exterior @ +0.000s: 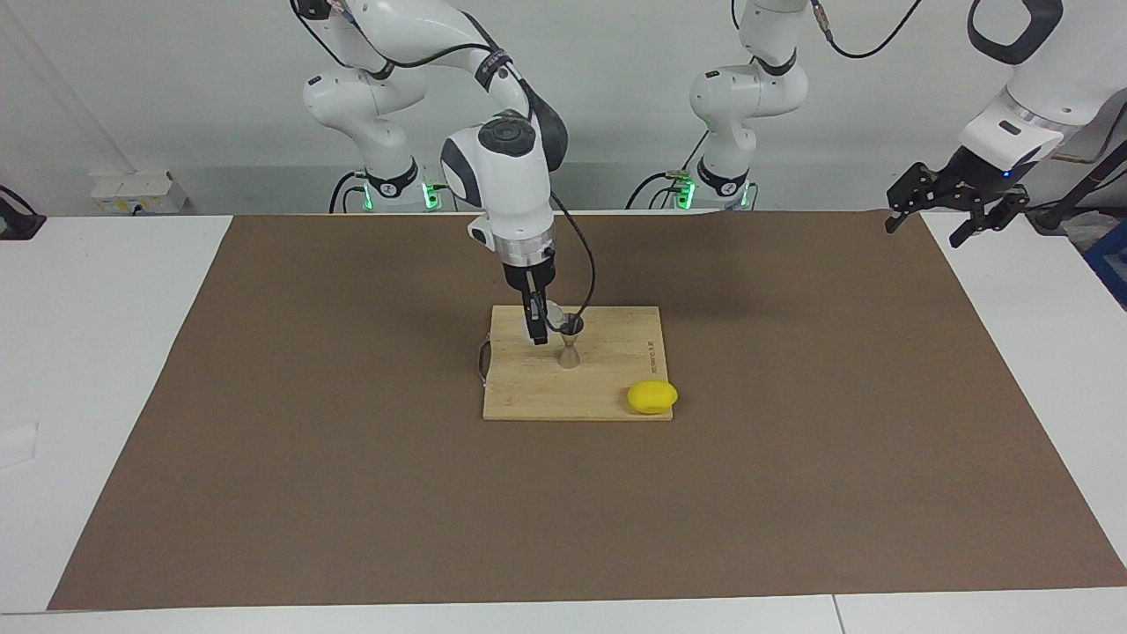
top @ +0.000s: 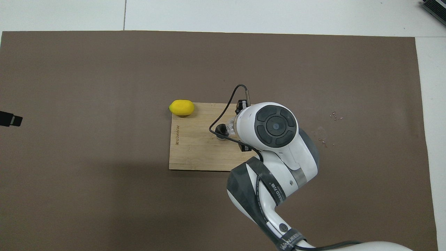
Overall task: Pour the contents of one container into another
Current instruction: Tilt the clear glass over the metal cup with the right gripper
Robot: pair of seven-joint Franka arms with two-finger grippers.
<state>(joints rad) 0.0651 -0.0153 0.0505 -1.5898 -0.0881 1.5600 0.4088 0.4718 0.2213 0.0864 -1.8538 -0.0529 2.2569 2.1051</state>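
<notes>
Cup (exterior: 553,314): small clear glass, held in the air over the board (exterior: 528,387), tipped toward the jigger (exterior: 570,343) with its mouth just beside the jigger's top rim (contents cannot be made out). In the overhead view the cup (top: 230,127) shows only as a clear sliver at the edge of the arm's wrist.

Right gripper (exterior: 537,324): clamped tight on the cup, fingers pointing down, over the board's end toward the right arm's side.

Jigger: grey metal, hourglass shape, upright on the board near its middle; its dark open top (top: 220,130) is plain from above.

Board: pale wood, lying flat on the brown mat (exterior: 264,396), roughly mid-table.

Lemon (exterior: 652,396): yellow, at the board's corner farther from the robots, toward the left arm's end, partly overhanging the edge.

Left gripper (exterior: 958,207): jaws spread wide and holding nothing, raised near the middle of the mat's edge at the left arm's end; this arm waits.
</notes>
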